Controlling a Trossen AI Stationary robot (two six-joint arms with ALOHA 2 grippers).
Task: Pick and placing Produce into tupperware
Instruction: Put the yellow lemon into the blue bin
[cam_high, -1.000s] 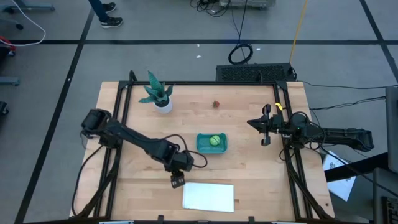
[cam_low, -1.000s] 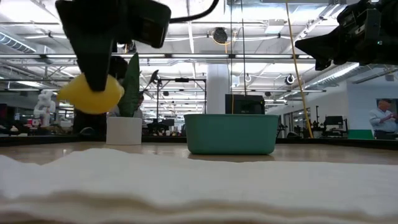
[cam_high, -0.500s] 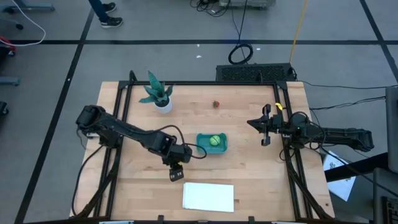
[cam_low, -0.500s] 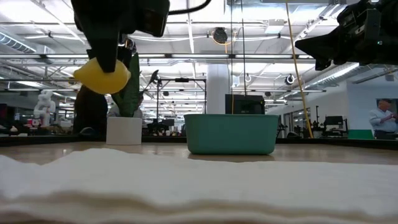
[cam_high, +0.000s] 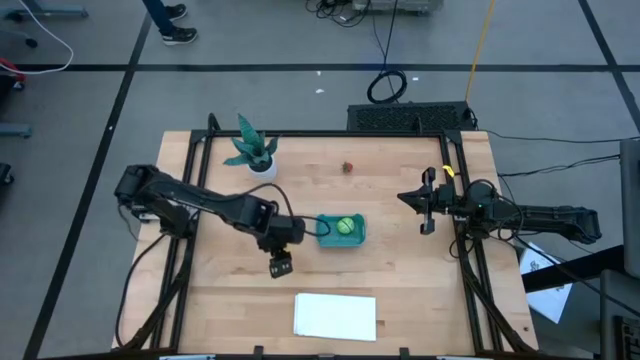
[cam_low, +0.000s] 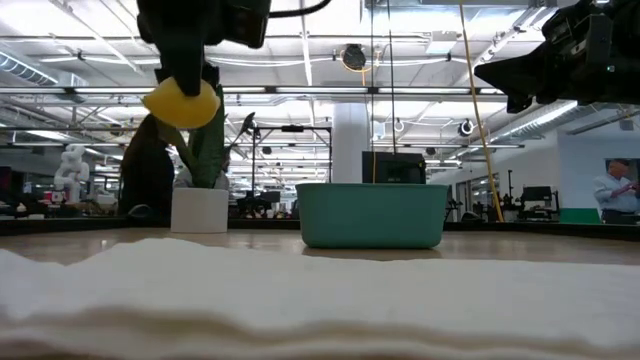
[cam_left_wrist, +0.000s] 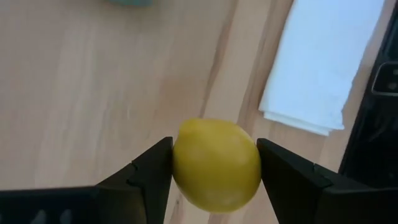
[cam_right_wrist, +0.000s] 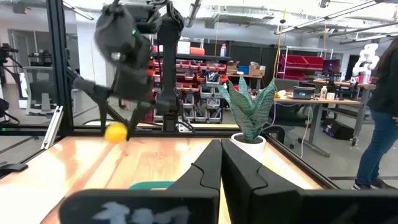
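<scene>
My left gripper (cam_high: 280, 264) hangs above the table, near-left of the tupperware, shut on the yellow lemon-like piece (cam_left_wrist: 216, 165). The low view shows this piece (cam_low: 181, 103) high above the tabletop. The teal tupperware (cam_high: 329, 238) stands at mid table with the light green ball (cam_high: 345, 226) inside it. The tiny dark red piece (cam_high: 348, 167) lies on the wood toward the far edge. My right gripper (cam_high: 426, 203) waits shut at the table's right side, off the table surface. My left gripper pinches the lemon-like piece between its two fingers, one finger (cam_left_wrist: 154, 173) on each opposite side (cam_left_wrist: 181, 163) of it. The fingers come steeply from above. The piece is lifted clear of the table, sticking out below the fingertips (cam_low: 186, 72).
A potted green plant (cam_high: 254, 152) stands at the far left. A flat white sheet (cam_high: 335, 316) lies by the near edge. Black frame rails (cam_high: 196, 180) run along the table's sides. Bare wood lies between the tupperware and the sheet.
My left gripper has risen and gone toward the table's far edge, away from the white sheet and closer to the tupperware. It carries the lemon-like piece, which now hangs higher above the table. The hold is unchanged.
</scene>
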